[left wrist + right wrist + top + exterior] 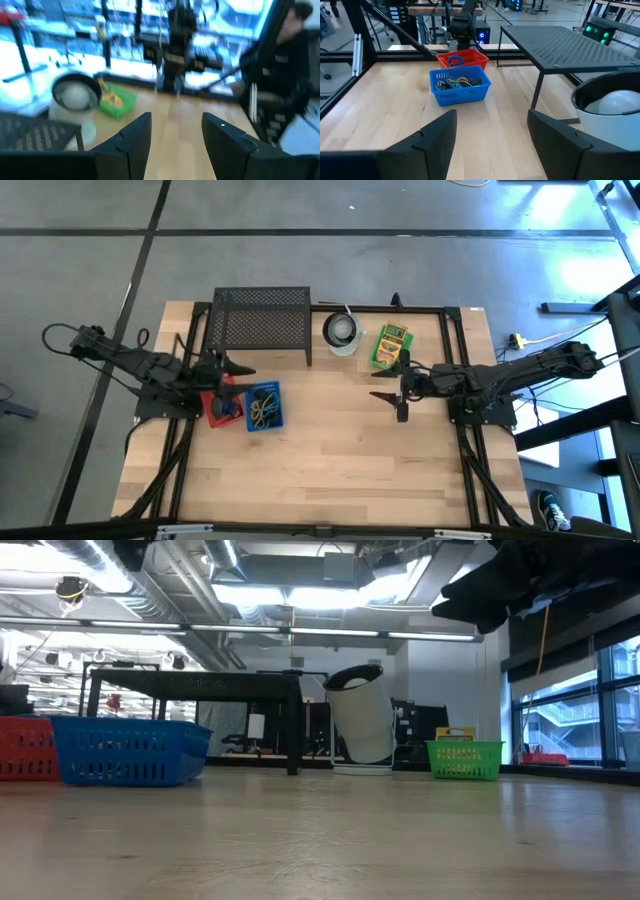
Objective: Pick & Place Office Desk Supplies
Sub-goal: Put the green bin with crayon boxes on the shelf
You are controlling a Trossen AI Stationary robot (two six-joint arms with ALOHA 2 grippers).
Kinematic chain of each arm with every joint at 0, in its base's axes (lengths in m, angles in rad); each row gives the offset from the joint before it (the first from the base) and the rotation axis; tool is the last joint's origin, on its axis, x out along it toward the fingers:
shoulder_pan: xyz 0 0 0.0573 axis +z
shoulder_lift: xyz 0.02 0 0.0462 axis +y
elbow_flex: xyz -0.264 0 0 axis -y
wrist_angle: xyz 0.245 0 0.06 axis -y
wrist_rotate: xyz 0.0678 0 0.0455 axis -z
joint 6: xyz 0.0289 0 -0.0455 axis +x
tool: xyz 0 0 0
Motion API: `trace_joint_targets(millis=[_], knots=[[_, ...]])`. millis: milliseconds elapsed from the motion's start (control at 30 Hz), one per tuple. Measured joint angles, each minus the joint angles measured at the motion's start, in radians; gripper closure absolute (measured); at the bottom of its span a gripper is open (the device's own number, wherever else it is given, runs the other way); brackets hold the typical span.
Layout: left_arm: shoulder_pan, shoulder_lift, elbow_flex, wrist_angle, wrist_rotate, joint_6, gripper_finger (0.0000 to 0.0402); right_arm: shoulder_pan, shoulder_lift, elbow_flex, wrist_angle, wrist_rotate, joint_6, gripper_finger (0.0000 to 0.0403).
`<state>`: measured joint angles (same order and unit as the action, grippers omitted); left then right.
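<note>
A blue basket holds yellow, blue and dark rubber bands. It stands on the wooden table beside a red basket, which holds a blue item. A green basket with yellow-green crayon boxes stands at the back right, next to the white cup. My left gripper hovers open above the red basket, pointing toward the table's right. My right gripper hovers open near the green basket, pointing toward the table's left. Neither has anything between its fingers.
A black mesh rack stands at the back, left of the white cup. A black frame runs along the table's sides and back. Bare wood fills the middle and near part. A person sits beyond the table's right side.
</note>
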<state>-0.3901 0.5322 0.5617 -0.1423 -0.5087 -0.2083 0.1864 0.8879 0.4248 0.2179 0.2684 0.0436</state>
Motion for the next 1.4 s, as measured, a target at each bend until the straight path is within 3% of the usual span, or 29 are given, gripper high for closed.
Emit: trace_joint_targets(millis=[233,533,800,1033,1167,1400], knots=[[0.000,0.031,0.000,0.179,-0.025,-0.011,0.0233,0.000,0.001,0.000,0.007,0.000,0.049,0.0158],[0.000,0.040,0.000,0.206,-0.111,-0.013,0.0233,-0.007,0.005,0.000,0.023,0.021,0.000,0.0158],[0.000,0.080,0.000,0.206,-0.137,-0.014,0.0233,-0.084,0.005,0.000,-0.223,0.166,0.101,0.0158],[0.000,0.131,0.000,0.206,-0.139,-0.014,0.0233,-0.206,0.032,0.000,-0.399,0.143,0.233,0.0158],[0.000,0.154,0.000,0.206,-0.139,-0.014,0.0233,-0.281,0.089,0.000,-0.407,0.048,0.240,0.0158],[0.000,0.173,0.000,0.206,-0.155,-0.014,0.0233,-0.388,0.219,0.000,-0.409,0.030,0.202,0.0158]])
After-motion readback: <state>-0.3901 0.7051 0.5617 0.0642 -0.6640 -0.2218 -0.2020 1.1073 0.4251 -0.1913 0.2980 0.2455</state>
